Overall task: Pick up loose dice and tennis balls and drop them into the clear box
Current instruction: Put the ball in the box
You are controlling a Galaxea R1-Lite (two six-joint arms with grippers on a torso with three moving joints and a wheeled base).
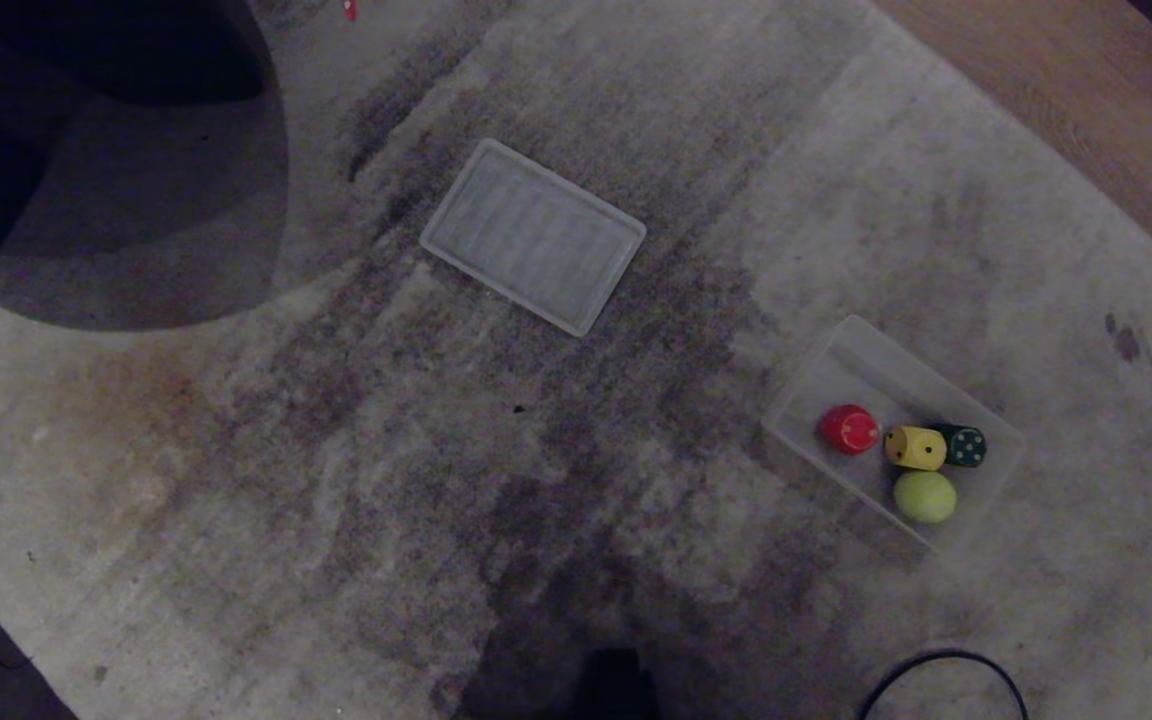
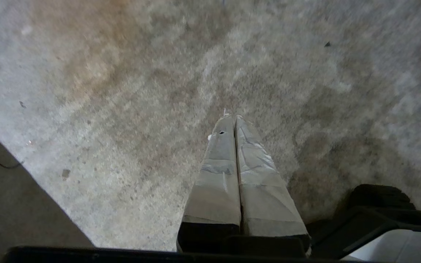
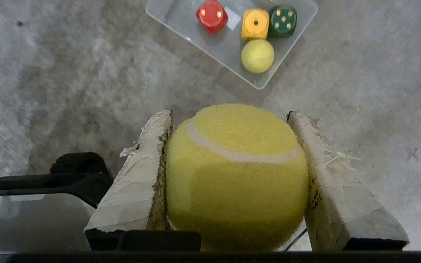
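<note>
A yellow-green tennis ball showing its white seam; red die, yellow die, white-dotted dark green die lying nearby.

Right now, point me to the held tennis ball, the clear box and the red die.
held tennis ball (image 3: 236, 175), right wrist view, middle of its fuzzy face between the fingers.
clear box (image 1: 851, 360), head view, bare floor near its far corner.
red die (image 1: 848, 429), head view, its top face.

- Right gripper: taped fingers clamped on either side of a held tennis ball.
- Clear box: on grey carpet, beyond the gripper.
- Box contents: red die, yellow die, dark green die, second tennis ball touching the yellow die.
</note>
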